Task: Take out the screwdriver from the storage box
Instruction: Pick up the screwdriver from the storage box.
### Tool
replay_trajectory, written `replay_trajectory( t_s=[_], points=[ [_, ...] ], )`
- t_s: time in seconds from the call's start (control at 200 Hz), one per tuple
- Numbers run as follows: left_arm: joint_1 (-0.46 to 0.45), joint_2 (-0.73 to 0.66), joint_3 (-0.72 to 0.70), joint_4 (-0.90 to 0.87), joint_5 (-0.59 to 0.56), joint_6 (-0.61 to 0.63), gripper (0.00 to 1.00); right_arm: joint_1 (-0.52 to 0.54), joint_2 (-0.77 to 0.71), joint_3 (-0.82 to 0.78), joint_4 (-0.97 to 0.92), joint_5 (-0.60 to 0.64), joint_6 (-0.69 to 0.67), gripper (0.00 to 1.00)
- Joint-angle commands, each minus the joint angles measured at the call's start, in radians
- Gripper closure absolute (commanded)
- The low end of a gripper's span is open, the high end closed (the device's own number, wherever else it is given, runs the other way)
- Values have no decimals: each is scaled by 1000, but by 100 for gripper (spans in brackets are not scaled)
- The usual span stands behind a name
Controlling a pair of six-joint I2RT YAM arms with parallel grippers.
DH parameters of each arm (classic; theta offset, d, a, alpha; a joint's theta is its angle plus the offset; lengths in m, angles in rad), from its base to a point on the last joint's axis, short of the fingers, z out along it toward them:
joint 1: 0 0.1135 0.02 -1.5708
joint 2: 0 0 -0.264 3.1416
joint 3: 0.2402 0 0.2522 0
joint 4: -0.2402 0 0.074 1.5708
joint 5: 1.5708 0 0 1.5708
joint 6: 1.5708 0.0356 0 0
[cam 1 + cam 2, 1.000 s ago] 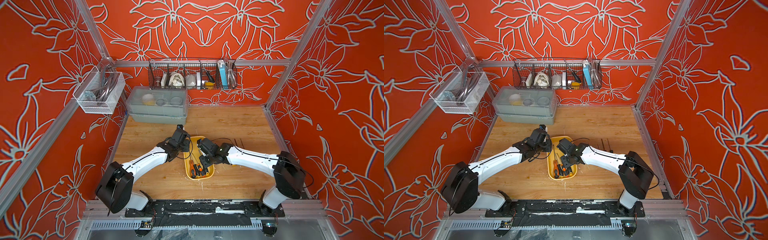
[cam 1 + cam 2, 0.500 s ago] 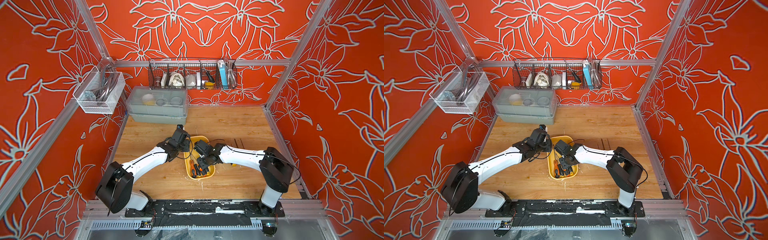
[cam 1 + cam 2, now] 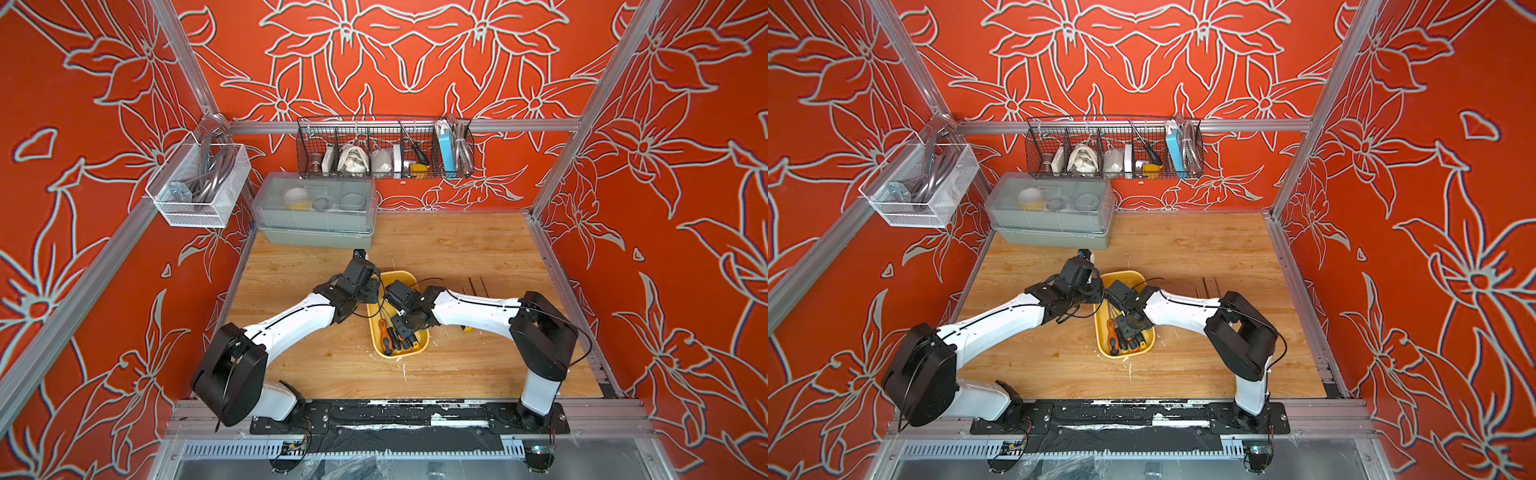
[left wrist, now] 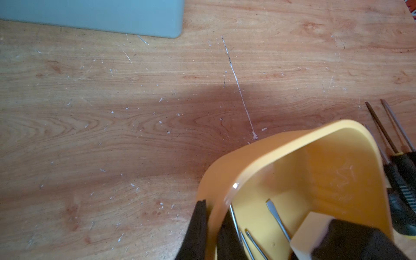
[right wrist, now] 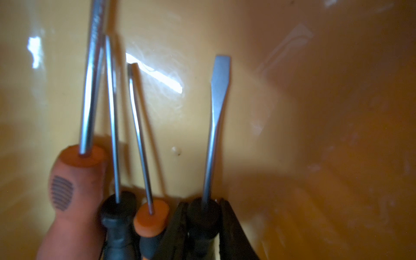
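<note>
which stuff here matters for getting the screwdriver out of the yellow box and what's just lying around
In the job:
storage box
flat-blade screwdriver, in the right gripper
left gripper, pinching the box wall

Lying about:
three other screwdrivers in the box
loose screwdrivers on the table beside it
grey lidded box
black wire basket
white mesh basket

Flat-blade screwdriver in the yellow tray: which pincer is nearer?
Right. The right pincer grips the flat-blade screwdriver by its black handle; the left pincer clamps a side wall of the yellow tray, apart from the screwdriver.
</note>
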Motion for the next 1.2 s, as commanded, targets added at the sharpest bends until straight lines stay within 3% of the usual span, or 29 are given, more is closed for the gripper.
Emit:
replay_trajectory(
  t_s=[0.0, 0.265, 0.47, 0.831, 1.011, 1.196],
  points=[
    [-3, -12, 32, 39, 35, -7, 100, -1, 20, -4, -31, 36, 13, 93],
    [-3, -15, 32, 36, 34, -7, 100, -4, -91, -51, 48, 15, 51, 100],
    [-3, -12, 34, 35, 35, -7, 100, -5, -206, -114, 134, 29, 61, 100],
    [-3, -8, 37, 32, 34, -6, 100, -24, -390, -121, 75, 31, 34, 100],
    [-3, -9, 38, 31, 33, -4, 100, -130, -500, -102, -54, 13, -46, 100],
    [-3, -10, 39, 30, 33, -4, 100, -343, -584, -131, -154, -67, -148, 100]
  ],
)
